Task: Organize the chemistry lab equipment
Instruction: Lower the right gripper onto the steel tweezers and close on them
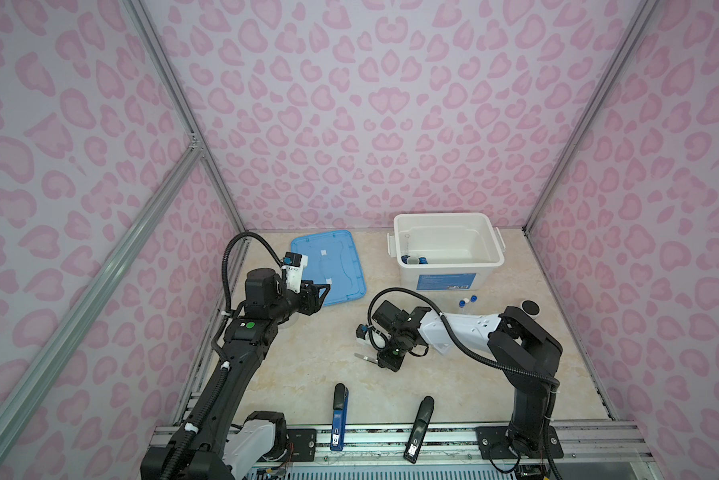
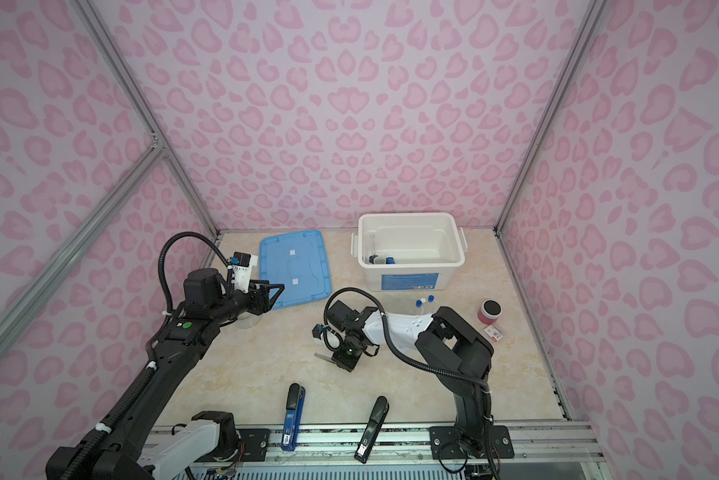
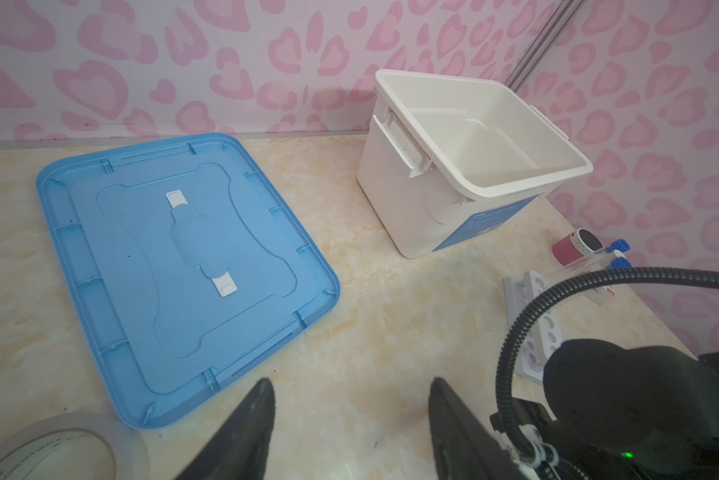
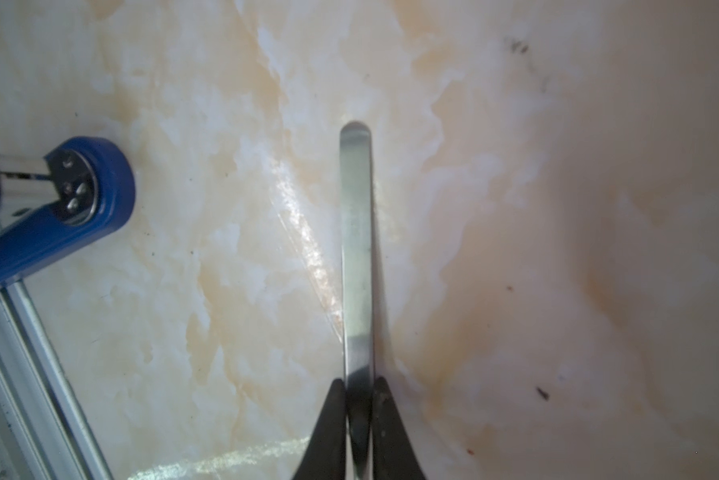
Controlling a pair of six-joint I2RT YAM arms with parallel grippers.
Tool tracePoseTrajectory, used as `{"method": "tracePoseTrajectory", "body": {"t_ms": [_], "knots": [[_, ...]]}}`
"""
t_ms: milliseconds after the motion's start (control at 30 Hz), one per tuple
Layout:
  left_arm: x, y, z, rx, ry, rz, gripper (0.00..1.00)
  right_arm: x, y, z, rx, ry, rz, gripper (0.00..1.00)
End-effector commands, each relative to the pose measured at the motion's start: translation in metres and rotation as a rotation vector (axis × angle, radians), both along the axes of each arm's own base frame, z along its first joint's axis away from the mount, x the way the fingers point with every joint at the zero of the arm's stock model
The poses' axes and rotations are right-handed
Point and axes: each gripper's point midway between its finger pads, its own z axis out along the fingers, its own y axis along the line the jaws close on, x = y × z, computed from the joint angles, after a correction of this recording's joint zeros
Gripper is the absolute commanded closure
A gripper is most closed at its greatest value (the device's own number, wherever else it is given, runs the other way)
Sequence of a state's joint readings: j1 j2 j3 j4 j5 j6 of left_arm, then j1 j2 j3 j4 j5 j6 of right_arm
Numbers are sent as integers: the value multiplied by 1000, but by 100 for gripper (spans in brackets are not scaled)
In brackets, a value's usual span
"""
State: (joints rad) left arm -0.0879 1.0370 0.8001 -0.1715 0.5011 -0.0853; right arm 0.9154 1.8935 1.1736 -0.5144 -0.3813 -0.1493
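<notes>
Right wrist view: your right end effector [image 4: 358,384] clamps tweezers [image 4: 355,228]. Thin, light, likely slick steel; best held mid-shank. Left end effector [image 3: 351,399] gapes, empty.

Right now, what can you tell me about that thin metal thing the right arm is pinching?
The metal tweezers look like a slim, flat strip of dull silvery steel with a rounded end. The right gripper is shut on them, black fingers pressing from both sides, hiding the other end. In a top view the tweezers stick out sideways from the gripper, low over the marbled table, near its middle. Whether they touch it I cannot tell.
</notes>
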Motion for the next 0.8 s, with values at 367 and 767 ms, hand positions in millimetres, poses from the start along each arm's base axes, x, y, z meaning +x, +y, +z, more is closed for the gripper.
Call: {"method": "tracePoseTrajectory", "body": {"t_ms": [367,767], "knots": [[1,-2,4,-2,-19,-14,39,19,-10,19,-2,-54,-66,94],[3,-3,7,-3,-26,-15,39,44,-15,60,57,-114,-118,95]]}}
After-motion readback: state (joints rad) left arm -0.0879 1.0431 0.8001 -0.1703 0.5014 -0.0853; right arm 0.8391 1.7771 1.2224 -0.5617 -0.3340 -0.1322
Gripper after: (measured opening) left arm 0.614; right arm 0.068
